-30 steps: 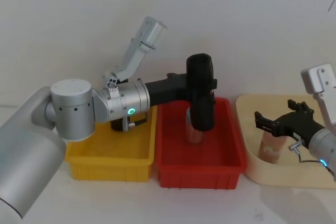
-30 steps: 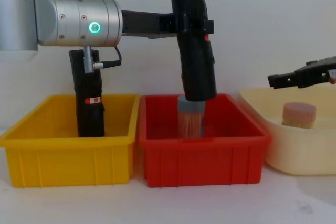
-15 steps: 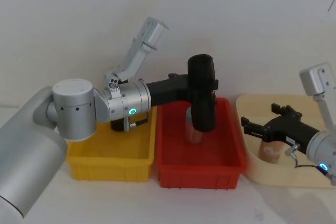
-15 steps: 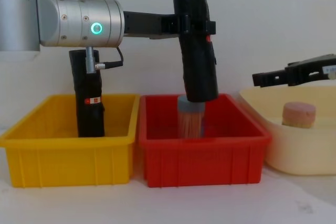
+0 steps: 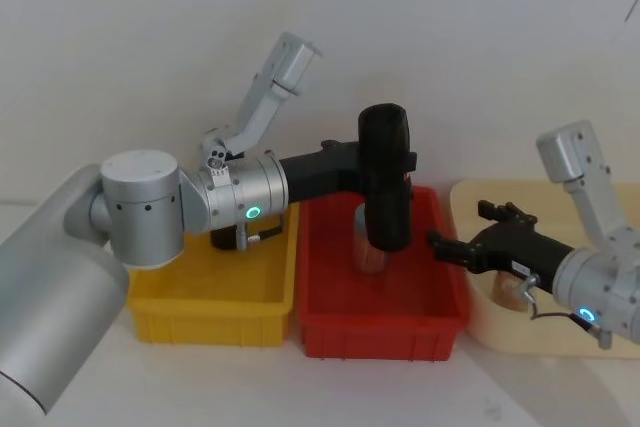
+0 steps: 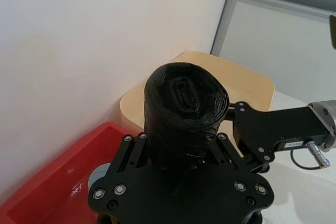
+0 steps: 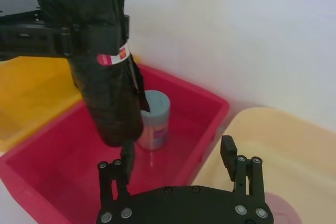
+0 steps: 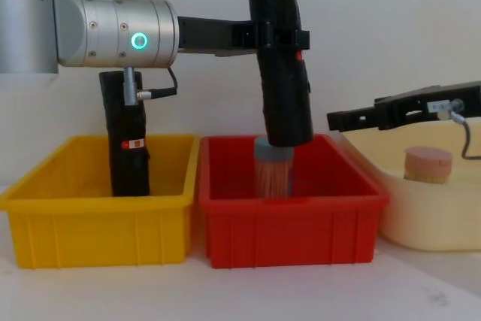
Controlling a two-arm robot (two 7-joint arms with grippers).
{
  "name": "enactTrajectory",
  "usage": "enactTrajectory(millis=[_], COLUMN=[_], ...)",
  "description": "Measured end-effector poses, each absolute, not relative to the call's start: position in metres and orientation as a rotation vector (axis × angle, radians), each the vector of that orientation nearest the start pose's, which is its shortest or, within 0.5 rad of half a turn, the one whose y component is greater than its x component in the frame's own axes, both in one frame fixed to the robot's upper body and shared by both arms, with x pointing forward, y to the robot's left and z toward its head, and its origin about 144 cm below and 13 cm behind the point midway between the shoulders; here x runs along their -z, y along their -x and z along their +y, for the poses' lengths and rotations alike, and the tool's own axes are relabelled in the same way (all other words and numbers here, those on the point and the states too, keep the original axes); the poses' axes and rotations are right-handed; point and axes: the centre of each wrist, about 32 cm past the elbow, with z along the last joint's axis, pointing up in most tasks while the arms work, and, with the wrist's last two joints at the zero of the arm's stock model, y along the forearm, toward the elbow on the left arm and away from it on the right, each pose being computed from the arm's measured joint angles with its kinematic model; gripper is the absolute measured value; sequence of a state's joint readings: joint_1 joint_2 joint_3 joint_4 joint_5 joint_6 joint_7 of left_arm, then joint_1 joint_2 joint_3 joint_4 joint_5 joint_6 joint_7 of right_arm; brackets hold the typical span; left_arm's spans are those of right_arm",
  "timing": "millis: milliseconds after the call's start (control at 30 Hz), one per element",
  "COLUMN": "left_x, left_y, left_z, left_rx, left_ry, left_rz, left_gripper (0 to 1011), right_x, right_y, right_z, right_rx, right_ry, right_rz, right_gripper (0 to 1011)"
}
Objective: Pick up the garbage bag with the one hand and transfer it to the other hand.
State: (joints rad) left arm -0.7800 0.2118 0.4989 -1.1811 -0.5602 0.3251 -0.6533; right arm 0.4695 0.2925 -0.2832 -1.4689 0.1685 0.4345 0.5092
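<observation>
The garbage bag [image 8: 282, 65] hangs nearly upright above the red bin [image 8: 293, 223]. Its long axis runs top to bottom with a slight lean: in the chest view we see the upper end tipped toward the robot's left and the lower end toward its right. That lower end sits just over the blue-lidded jar [image 8: 272, 167] standing in the bin, and we cannot tell whether the two touch.

The left gripper [image 8: 282, 37], on the wrist with the green ring, reaches in sideways. Its fingers are clamped on the bag's upper part, one on each side.

From the side, the chest view gives us the lean and a second black roll [image 8: 126, 140] standing upright in the yellow bin [image 8: 98, 223]. In the head view that roll is mostly hidden behind the left wrist. The left wrist view looks down on the bag's crumpled top end. The right wrist view shows us the red-and-white label [image 7: 113, 56] just beside the clamping fingers, and the jar beyond the bag's lower end.

The right gripper [image 5: 465, 229], on the wrist with the blue ring, lies level and points at the bag from the robot's right. It is over the edge where the red bin meets the beige tray [image 8: 421, 223]. Its fingers [image 7: 229, 153] are wide apart with nothing between them. They are near the bag's lower half but apart from it. A pink-lidded round jar [image 8: 428, 165] sits in the tray, and both bins and the tray rest on the white worktop [image 8: 421, 291]
</observation>
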Motion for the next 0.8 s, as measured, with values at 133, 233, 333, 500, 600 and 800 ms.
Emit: enactTrajectory(millis=[133, 233, 333, 500, 600, 800], left_x=[-1.311, -1.311, -1.311, -1.311, -1.311, -1.311], left_y=[-0.629, -0.629, -0.629, -0.629, -0.629, -0.629], left_z=[0.174, 0.174, 0.174, 0.174, 0.174, 0.174], left_rx=[-0.528, -0.528, -0.528, -0.528, -0.528, -0.529], left_ry=[-0.005, -0.005, -0.006, -0.006, -0.006, -0.006], left_rz=[0.100, 0.100, 0.100, 0.100, 0.100, 0.100], left_gripper=[371, 371, 371, 371, 371, 371], right_x=[-1.272, -1.272, -1.273, -1.275, -1.276, -1.279], right_y=[-0.570, -0.572, -0.573, -0.575, -0.575, -0.573], right_z=[-0.231, -0.228, -0.225, -0.221, -0.220, -0.218], right_rx=[0.868, 0.852, 0.841, 0.812, 0.791, 0.748], right_ry=[0.267, 0.261, 0.257, 0.247, 0.242, 0.237], right_rz=[-0.003, 0.000, 0.002, 0.005, 0.009, 0.012], right_gripper=[1000, 1000, 1000, 1000, 1000, 1000])
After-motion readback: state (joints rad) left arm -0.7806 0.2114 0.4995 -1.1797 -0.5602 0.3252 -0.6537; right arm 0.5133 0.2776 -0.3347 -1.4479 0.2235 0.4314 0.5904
